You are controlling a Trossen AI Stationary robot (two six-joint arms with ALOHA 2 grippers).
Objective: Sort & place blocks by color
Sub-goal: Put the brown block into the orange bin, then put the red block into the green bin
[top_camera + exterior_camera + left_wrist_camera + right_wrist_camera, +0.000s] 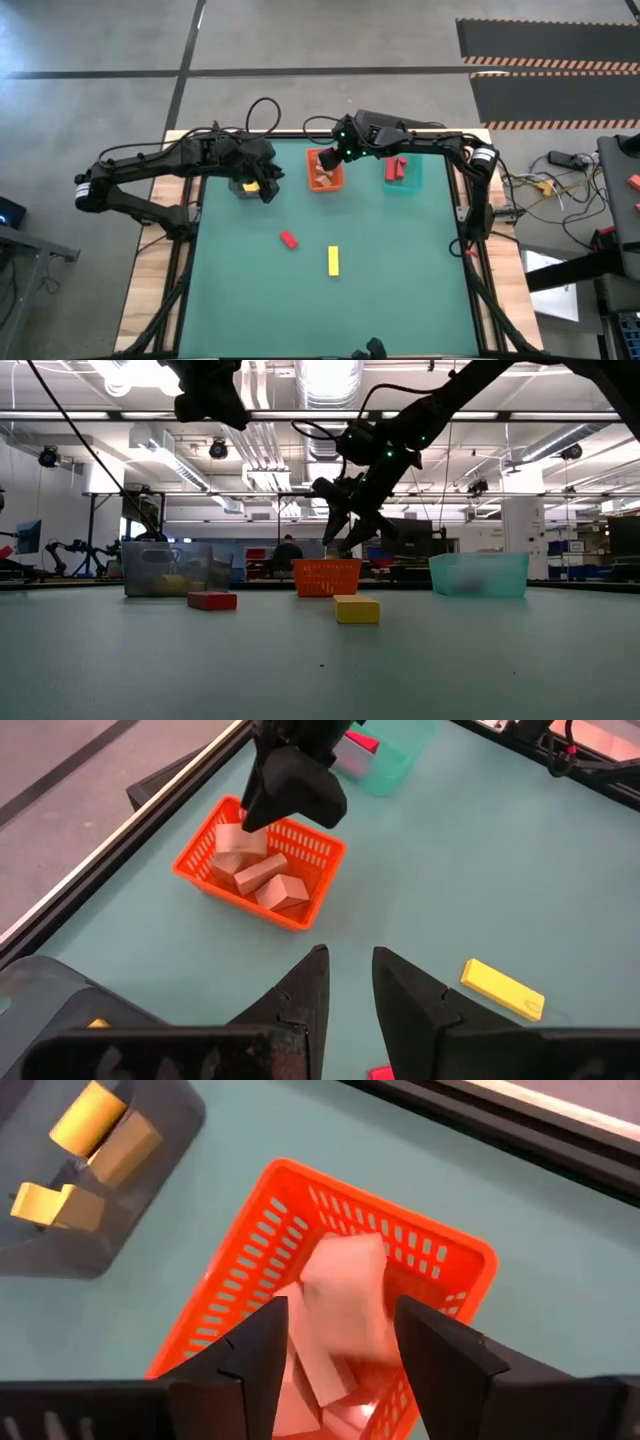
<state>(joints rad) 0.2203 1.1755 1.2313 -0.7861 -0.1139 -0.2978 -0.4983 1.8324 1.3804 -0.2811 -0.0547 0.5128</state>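
Right claw hanging over orange tray, fingers apart, four tan blocks lying inside; left claw apart beside grey tray. One red block and one yellow block sitting loose on desk

The counter has a smooth, matt green top, edged along its sides with pale bare wood showing grain. The orange tray looks like moulded plastic, its walls perforated with slots and slightly glossy. The pinkish-tan blocks inside it look matt, like unfinished wood (grain cannot be made out). The teal tray is translucent plastic, and the grey tray is likewise see-through. The yellow block and red block carry an even, painted-looking finish. Both arms' jaws are dark, matt, hard plastic-looking parts.
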